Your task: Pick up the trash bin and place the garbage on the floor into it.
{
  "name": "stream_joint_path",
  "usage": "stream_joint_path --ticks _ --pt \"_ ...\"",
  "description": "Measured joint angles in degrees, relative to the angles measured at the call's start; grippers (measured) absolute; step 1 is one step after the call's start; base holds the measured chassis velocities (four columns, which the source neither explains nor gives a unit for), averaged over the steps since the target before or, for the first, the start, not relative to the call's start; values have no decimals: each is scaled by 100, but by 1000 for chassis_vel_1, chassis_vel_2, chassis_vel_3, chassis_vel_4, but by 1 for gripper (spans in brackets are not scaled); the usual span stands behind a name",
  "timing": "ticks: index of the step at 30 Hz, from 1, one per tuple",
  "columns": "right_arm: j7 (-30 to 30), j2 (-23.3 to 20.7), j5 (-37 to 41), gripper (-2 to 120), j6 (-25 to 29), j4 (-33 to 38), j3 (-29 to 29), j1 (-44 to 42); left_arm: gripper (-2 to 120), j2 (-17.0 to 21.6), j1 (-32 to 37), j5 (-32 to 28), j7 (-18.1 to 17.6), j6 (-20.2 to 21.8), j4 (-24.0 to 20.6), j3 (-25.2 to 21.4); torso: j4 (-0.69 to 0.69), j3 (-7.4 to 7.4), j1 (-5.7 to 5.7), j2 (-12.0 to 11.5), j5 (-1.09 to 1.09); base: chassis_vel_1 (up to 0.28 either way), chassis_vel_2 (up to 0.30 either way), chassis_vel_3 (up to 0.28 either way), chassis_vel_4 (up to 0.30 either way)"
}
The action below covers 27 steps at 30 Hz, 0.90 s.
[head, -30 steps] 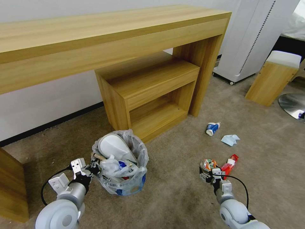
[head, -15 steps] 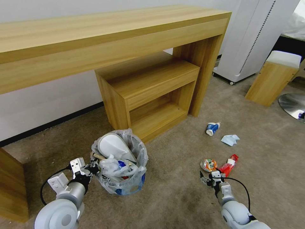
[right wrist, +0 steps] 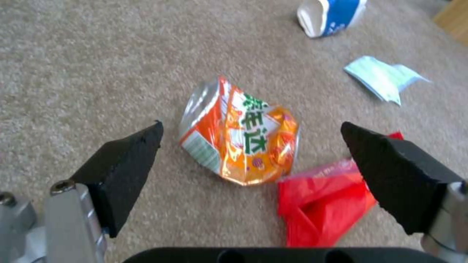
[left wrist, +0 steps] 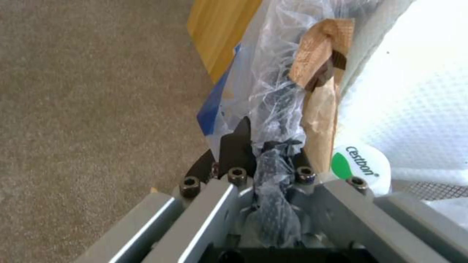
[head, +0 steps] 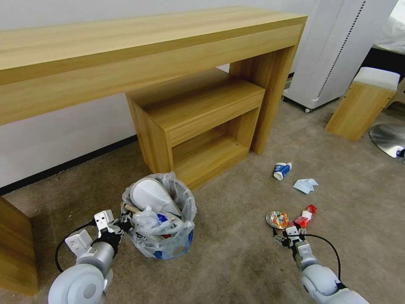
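Observation:
The trash bin (head: 162, 236), lined with a crinkly clear bag, stands on the beige floor (head: 236, 261), stuffed with a white slipper (head: 152, 195) and other litter. My left gripper (head: 123, 222) is shut on its rim; in the left wrist view the gripper (left wrist: 273, 160) pinches the bag (left wrist: 273, 87) beside a folded strip of brown paper. My right gripper (head: 287, 234) hangs open just short of the crushed can (head: 277, 219) and red wrapper (head: 305, 217). From the right wrist, the gripper (right wrist: 251, 128) frames the can (right wrist: 239, 142), with the wrapper (right wrist: 321, 204) beside it. Farther off lie a blue-white cup (head: 282, 170) and tissue (head: 306, 185).
A long wooden desk (head: 139, 55) with a low shelf unit (head: 198, 122) under it stands behind the bin. A white appliance (head: 337, 50), a wooden stool (head: 363, 105) and a chrome chair base (head: 390, 139) are at right. A wooden panel (head: 14, 249) is at left.
My right gripper has drawn back from the can, shifting right and toward me. The bin and my left gripper have stayed put.

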Motion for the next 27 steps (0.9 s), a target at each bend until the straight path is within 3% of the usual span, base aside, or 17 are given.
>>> stream_joint_path --ticks 27 --pt "-243 -5 -770 92 262 -784 -154 126 1 -74 15 -24 -8 -10 -153 -64 -1 0 -1 0 0 0 0 0 0"
